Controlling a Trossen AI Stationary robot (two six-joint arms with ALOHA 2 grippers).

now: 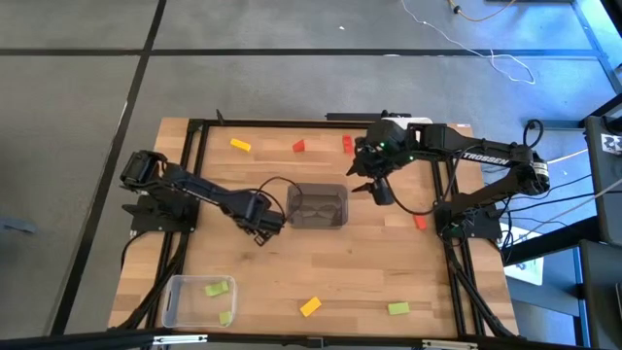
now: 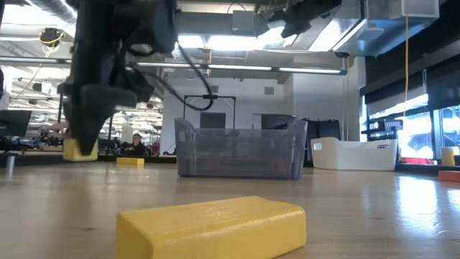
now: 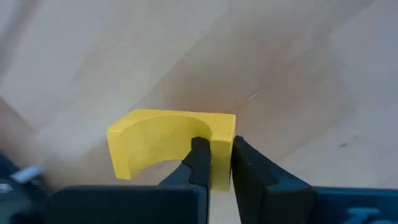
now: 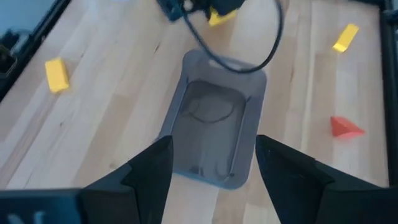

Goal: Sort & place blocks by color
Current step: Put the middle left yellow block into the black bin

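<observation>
Left wrist view shows the left gripper pinching one flat end of a yellow arch block, mid-tabletop beside the grey bin. Looks light, rigid and smooth, so I'd say gripping its flat faces beats the curve. Right gripper hangs spread wide over the bin, holding nothing.

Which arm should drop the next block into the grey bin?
Left. The left gripper is shut on a yellow arch block right beside the grey bin. The right gripper hangs open and empty above that bin.
</observation>
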